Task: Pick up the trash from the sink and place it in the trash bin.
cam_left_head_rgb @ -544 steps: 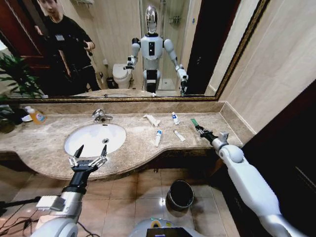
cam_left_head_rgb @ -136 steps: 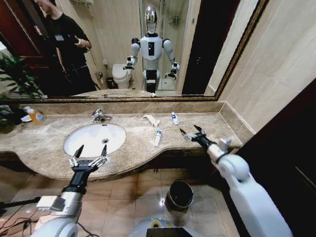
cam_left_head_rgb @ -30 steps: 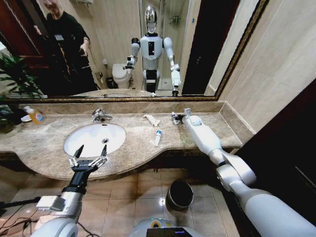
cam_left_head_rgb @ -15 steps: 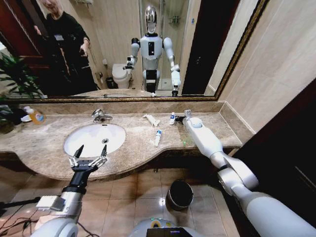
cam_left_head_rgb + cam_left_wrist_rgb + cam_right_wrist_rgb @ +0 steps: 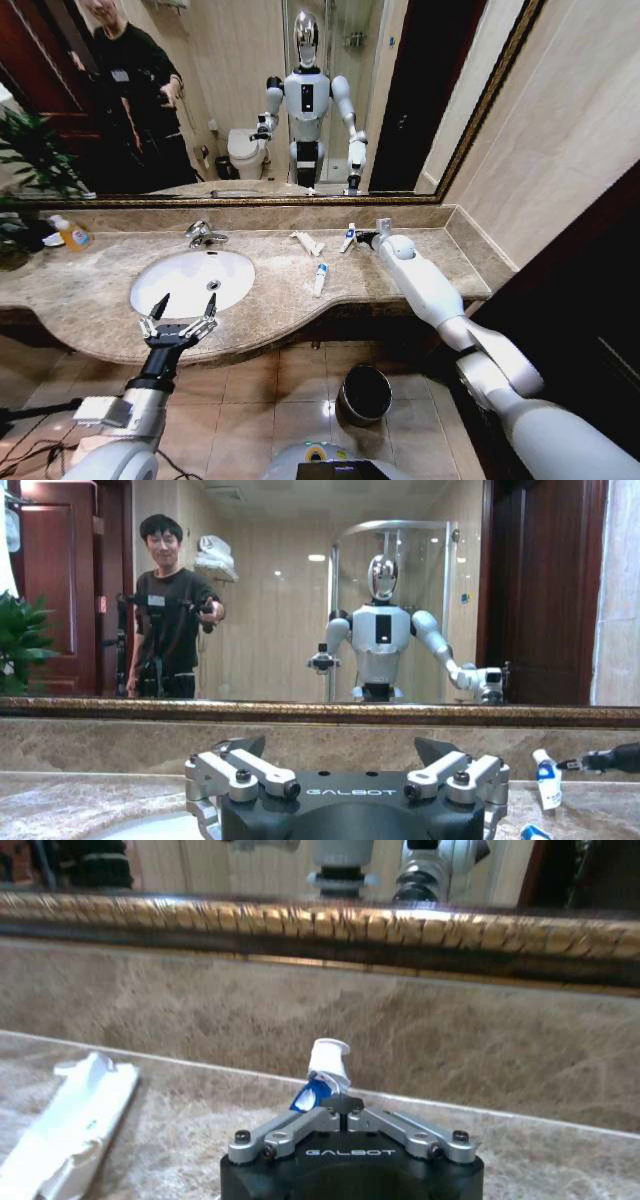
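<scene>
Compared with half a second ago, the right hand (image 5: 357, 238) has raised the small white tube (image 5: 348, 238) a little off the beige marble counter (image 5: 110, 285), and the tube now stands tilted near the back wall. Long before, the right hand held a green stick and a small packet lay on the right part of the counter; they are gone now. In the right wrist view the right hand (image 5: 338, 1104) has its two metal fingers pressed together on the upper part of the small white tube (image 5: 324, 1069), which has a blue band and a white cap on top.

The flat white packet (image 5: 307, 242) lies on the counter beside it, and another white tube with a blue cap (image 5: 319, 277) lies nearer the front edge. The sink (image 5: 192, 280) is a smooth white oval with a chrome tap (image 5: 203, 234) behind it. The left hand (image 5: 181, 317) hovers over the front edge of the sink as before, its fingers spread apart. The trash bin (image 5: 365, 393), round and dark with a shiny rim, stands on the tiled floor (image 5: 250, 400) below the counter.
</scene>
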Robot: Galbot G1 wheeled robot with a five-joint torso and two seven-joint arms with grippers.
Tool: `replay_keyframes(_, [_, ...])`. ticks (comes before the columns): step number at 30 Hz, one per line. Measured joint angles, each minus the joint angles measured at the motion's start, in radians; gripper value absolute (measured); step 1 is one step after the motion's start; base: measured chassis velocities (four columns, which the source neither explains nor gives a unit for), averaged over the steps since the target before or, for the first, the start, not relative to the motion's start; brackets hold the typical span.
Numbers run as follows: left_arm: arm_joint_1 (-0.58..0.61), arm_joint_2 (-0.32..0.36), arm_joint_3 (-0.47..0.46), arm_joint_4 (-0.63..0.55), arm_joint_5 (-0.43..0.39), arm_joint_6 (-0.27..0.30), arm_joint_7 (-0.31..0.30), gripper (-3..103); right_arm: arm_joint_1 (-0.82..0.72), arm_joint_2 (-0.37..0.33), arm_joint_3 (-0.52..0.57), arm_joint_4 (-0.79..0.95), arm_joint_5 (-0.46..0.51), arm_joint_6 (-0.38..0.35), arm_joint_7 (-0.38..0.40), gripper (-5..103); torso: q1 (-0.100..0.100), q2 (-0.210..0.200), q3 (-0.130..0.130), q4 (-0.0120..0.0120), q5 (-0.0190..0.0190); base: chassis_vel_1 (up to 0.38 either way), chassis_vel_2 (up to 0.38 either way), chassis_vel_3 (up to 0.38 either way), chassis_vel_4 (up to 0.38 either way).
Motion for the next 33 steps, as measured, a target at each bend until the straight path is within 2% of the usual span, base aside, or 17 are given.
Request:
replay_keyframes(5, [0.0, 0.0, 0.0, 0.0, 0.0, 0.0, 0.0, 100, -0.05, -0.062, 0.003, 0.155, 0.072, -0.031, 0.035, 0, 0.0, 0.0, 0.0, 0.0, 0.0001, 0.0, 0.0, 0.0, 0.0])
replay_keyframes(8, [0.0, 0.0, 0.0, 0.0, 0.0, 0.0, 0.0, 100, -0.11, -0.129, 0.029, 0.301, 0.148, -0.067, 0.07, 0, 0.0, 0.0, 0.0, 0.0001, 0.0, 0.0, 0.0, 0.0, 0.0])
replay_keyframes(9, [0.0, 0.0, 0.0, 0.0, 0.0, 0.0, 0.0, 100, -0.11, -0.129, 0.029, 0.301, 0.148, -0.067, 0.07, 0, 0.0, 0.0, 0.0, 0.0001, 0.0, 0.0, 0.0, 0.0, 0.0])
replay_keyframes(11, [0.0, 0.0, 0.0, 0.0, 0.0, 0.0, 0.0, 100, -0.147, -0.174, 0.045, 0.378, 0.181, -0.081, 0.08, 0, 0.0, 0.0, 0.0, 0.0001, 0.0, 0.0, 0.0, 0.0, 0.0])
replay_keyframes(13, [0.0, 0.0, 0.0, 0.0, 0.0, 0.0, 0.0, 100, -0.22, -0.258, 0.081, 0.504, 0.234, -0.098, 0.085, 0, 0.0, 0.0, 0.0, 0.0001, 0.0002, 0.0, 0.0, 0.0, 0.0])
replay_keyframes(14, [0.0, 0.0, 0.0, 0.0, 0.0, 0.0, 0.0, 100, -0.22, -0.258, 0.081, 0.504, 0.234, -0.098, 0.085, 0, 0.0, 0.0, 0.0, 0.0001, 0.0002, 0.0, 0.0, 0.0, 0.0])
replay_keyframes(18, [0.0, 0.0, 0.0, 0.0, 0.0, 0.0, 0.0, 100, -0.404, -0.41, 0.217, 0.739, 0.302, -0.114, 0.079, 0, 0.0, 0.0, 0.0, -0.0003, -0.0002, 0.0, 0.0, 0.0, 0.0])
replay_keyframes(19, [0.0, 0.0, 0.0, 0.0, 0.0, 0.0, 0.0, 100, -0.404, -0.41, 0.217, 0.739, 0.302, -0.114, 0.079, 0, 0.0, 0.0, 0.0, -0.0003, -0.0002, 0.0, 0.0, 0.0, 0.0])
replay_keyframes(22, [0.0, 0.0, 0.0, 0.0, 0.0, 0.0, 0.0, 100, -0.596, -0.48, 0.333, 0.887, 0.304, -0.11, 0.051, 0, 0.0, 0.0, 0.0, -0.0008, 0.0, 0.0, 0.0, 0.0, 0.0])
replay_keyframes(23, [0.0, 0.0, 0.0, 0.0, 0.0, 0.0, 0.0, 100, -0.596, -0.48, 0.333, 0.887, 0.304, -0.11, 0.051, 0, 0.0, 0.0, 0.0, -0.0008, 0.0, 0.0, 0.0, 0.0, 0.0])
replay_keyframes(26, [0.0, 0.0, 0.0, 0.0, 0.0, 0.0, 0.0, 100, -0.763, -0.473, 0.455, 0.979, 0.285, -0.11, 0.01, 0, 0.0, 0.0, 0.0, -0.0002, 0.0001, 0.0, 0.0, 0.0, 0.0])
replay_keyframes(27, [0.0, 0.0, 0.0, 0.0, 0.0, 0.0, 0.0, 100, -0.763, -0.473, 0.455, 0.979, 0.285, -0.11, 0.01, 0, 0.0, 0.0, 0.0, -0.0002, 0.0001, 0.0, 0.0, 0.0, 0.0])
replay_keyframes(29, [0.0, 0.0, 0.0, 0.0, 0.0, 0.0, 0.0, 100, -0.866, -0.447, 0.521, 1.017, 0.257, -0.107, -0.017, 0, 0.0, 0.0, 0.0, -0.0001, 0.0, 0.0, 0.0, 0.0, 0.0])
replay_keyframes(30, [0.0, 0.0, 0.0, 0.0, 0.0, 0.0, 0.0, 100, -0.866, -0.447, 0.521, 1.017, 0.257, -0.107, -0.017, 0, 0.0, 0.0, 0.0, -0.0001, 0.0, 0.0, 0.0, 0.0, 0.0])
replay_keyframes(33, [0.0, 0.0, 0.0, 0.0, 0.0, 0.0, 0.0, 100, -0.996, -0.403, 0.577, 1.044, 0.195, -0.102, -0.061, 0, 0.0, 0.0, 0.0, -0.0001, 0.0001, 0.0, 0.0, 0.0, 0.0])
